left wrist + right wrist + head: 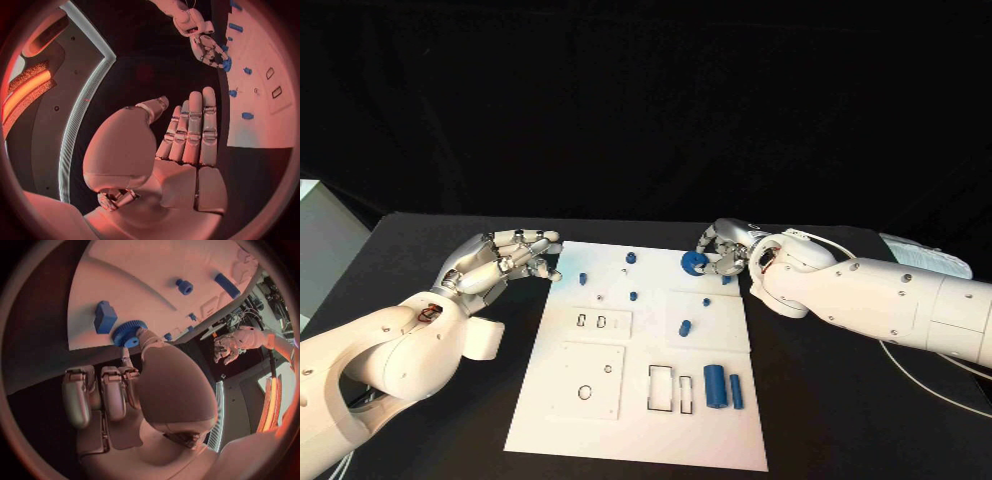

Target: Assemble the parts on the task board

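No writing is readable on the white board [646,400]. The right hand [727,250] grips a blue gear [692,262] at its far edge; the left hand [502,262] hovers empty, fingers apart.

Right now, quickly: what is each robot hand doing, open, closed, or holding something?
Left robot hand: open, fingers straight, holding nothing, beside the task board's far left corner.
Right robot hand: fingers on the blue gear at the board's far edge; firm grip cannot be told.

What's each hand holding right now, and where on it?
Right hand: blue gear, fingers at its toothed rim. Left hand: nothing, fingers apart.
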